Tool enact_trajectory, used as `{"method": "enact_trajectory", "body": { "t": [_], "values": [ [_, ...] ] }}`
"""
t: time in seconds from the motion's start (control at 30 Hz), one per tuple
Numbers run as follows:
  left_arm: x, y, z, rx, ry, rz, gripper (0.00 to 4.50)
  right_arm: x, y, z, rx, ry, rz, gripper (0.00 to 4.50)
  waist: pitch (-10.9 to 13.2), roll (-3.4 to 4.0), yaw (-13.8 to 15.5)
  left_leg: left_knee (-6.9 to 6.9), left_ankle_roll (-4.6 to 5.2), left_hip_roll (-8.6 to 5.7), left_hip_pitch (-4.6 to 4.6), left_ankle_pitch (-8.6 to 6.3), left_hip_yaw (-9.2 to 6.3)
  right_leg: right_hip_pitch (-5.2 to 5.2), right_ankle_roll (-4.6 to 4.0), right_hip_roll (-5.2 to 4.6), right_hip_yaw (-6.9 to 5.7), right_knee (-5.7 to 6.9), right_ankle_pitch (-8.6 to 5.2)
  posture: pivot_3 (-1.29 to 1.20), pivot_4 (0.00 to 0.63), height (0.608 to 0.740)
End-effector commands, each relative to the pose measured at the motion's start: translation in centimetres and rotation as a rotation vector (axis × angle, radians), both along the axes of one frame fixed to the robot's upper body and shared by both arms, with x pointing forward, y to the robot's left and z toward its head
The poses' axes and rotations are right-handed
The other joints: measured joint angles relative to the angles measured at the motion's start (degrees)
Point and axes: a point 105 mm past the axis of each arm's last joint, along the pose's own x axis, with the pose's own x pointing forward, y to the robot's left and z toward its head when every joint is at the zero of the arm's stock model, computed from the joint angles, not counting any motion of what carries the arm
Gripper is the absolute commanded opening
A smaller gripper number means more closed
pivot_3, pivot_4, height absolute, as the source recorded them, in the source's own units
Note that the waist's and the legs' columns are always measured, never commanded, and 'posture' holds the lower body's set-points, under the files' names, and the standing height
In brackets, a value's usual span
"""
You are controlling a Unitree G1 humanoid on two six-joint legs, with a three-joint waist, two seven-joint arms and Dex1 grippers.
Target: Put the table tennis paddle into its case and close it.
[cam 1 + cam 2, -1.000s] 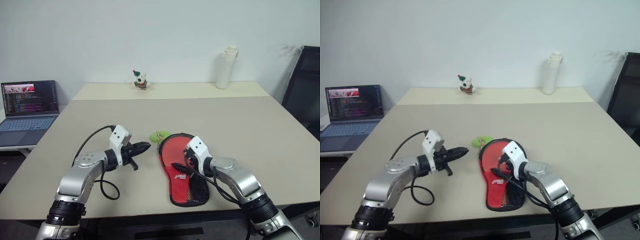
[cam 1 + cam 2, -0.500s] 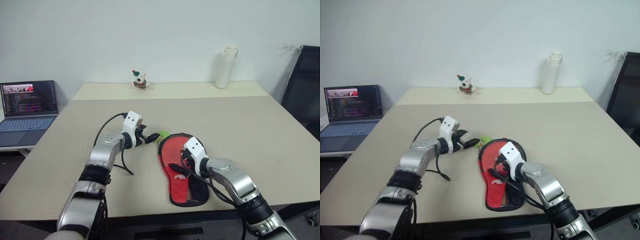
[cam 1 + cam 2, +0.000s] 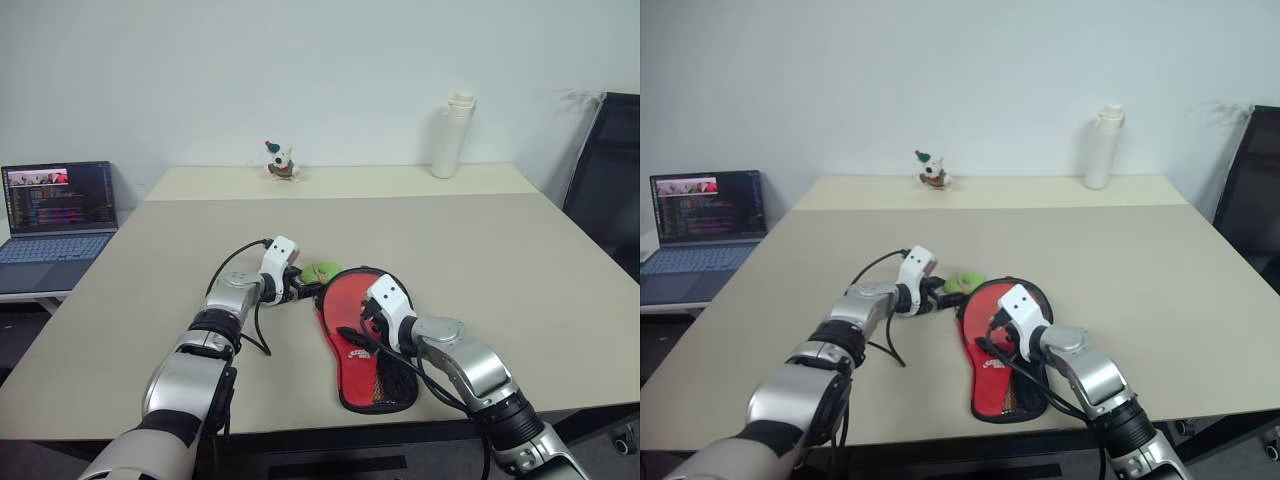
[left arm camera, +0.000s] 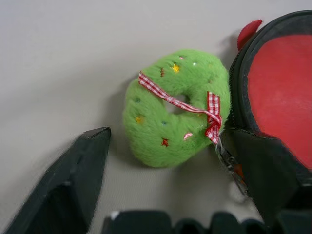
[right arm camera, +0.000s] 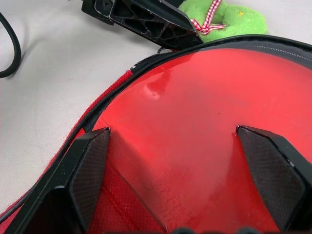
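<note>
The case [image 3: 345,385] lies on the table with its cover down, red outside with a black zip rim. The table tennis paddle's [image 5: 195,107] smooth red face rests in it; the handle is hidden under the case's red cover. A green plush zipper charm [image 4: 175,107] with a checked ribbon lies at the case's far left edge. My left gripper [image 3: 305,288] is open, its fingers [image 4: 63,185] low on the table just short of the charm, one of them against the case's rim. My right gripper [image 3: 362,338] hovers open over the paddle's face, fingers [image 5: 83,170] spread wide, holding nothing.
A laptop [image 3: 58,215] stands on a side table at the left. A small toy figure [image 3: 280,160] and a white bottle [image 3: 452,135] stand at the table's far edge. A black chair [image 3: 605,170] is at the right. A black cable [image 3: 240,330] loops beside my left arm.
My left gripper has moved forward and to the right, down to the green charm, and has gone from shut to open. The right arm and the case have not moved.
</note>
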Motion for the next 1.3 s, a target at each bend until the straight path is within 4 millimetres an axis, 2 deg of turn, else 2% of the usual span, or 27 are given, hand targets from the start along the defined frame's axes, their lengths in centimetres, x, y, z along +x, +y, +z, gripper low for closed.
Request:
{"method": "enact_trajectory", "body": {
  "t": [0.03,0.17,0.3,0.47,0.6,0.83,1.03,1.3],
  "values": [
    [-0.4,-0.5,-1.0,-0.005,0.036,-0.014,2.89,0.1,0.0,0.4,-0.009,-0.029,-0.013,4.5,0.0,-0.01,0.0,0.0,0.0,0.0,0.0,0.0,0.0,0.0,0.0,0.0,0.0,0.0,0.0,0.0,0.15,0.74],
    [-0.4,-0.6,-1.3,-0.024,0.04,-0.006,1.46,0.9,0.0,1.1,-0.026,-0.067,-0.031,4.5,0.0,-0.01,0.0,0.01,0.0,-0.01,0.0,0.0,0.0,0.0,0.0,-0.01,0.0,0.03,0.0,0.0,0.15,0.74],
    [-0.4,-0.6,-1.3,-0.038,0.039,0.002,0.1,1.7,-0.3,0.7,-0.055,-0.08,-0.062,4.5,0.0,-0.06,0.0,0.04,0.0,-0.01,0.04,0.0,0.01,0.01,0.01,-0.02,0.0,0.07,0.01,0.0,0.15,0.74],
    [0.0,-0.9,-0.2,-0.049,0.005,0.003,0.03,2.3,-1.1,-1.2,-0.106,-0.035,-0.102,4.5,-0.1,-0.12,0.0,0.05,0.0,-0.01,0.13,0.0,0.02,0.07,0.02,-0.02,0.01,0.12,0.01,0.0,0.15,0.74],
    [1.4,-1.2,2.8,-0.034,-0.09,0.041,0.03,1.7,-1.6,-3.3,-0.15,0.033,-0.104,4.5,-0.2,-0.27,0.0,0.05,0.0,0.0,0.16,0.0,0.01,0.11,0.02,-0.02,0.01,0.12,0.01,0.0,0.15,0.74],
    [3.0,-3.4,6.5,0.028,-0.201,0.062,0.03,0.6,-1.3,-4.7,-0.145,0.113,-0.083,4.5,-0.3,-0.38,0.1,0.05,-0.01,-0.03,0.12,0.0,0.01,0.13,0.04,-0.03,0.0,0.04,0.02,0.0,0.15,0.74],
    [3.5,-5.5,7.2,0.103,-0.262,0.089,0.03,-0.5,-0.9,-5.9,-0.157,0.16,-0.062,4.5,-0.3,-0.39,0.0,0.02,-0.01,-0.03,0.15,0.0,0.04,0.13,0.05,0.0,0.02,0.03,0.02,0.0,0.15,0.74],
    [3.5,-9.2,7.4,0.179,-0.36,0.095,0.03,-3.2,-0.5,-7.8,-0.189,0.219,-0.016,4.5,-0.5,-0.4,0.0,0.0,-0.02,-0.04,0.25,-0.01,0.08,0.18,0.06,0.0,0.04,0.02,0.02,0.0,0.15,0.74]
  ]
}}
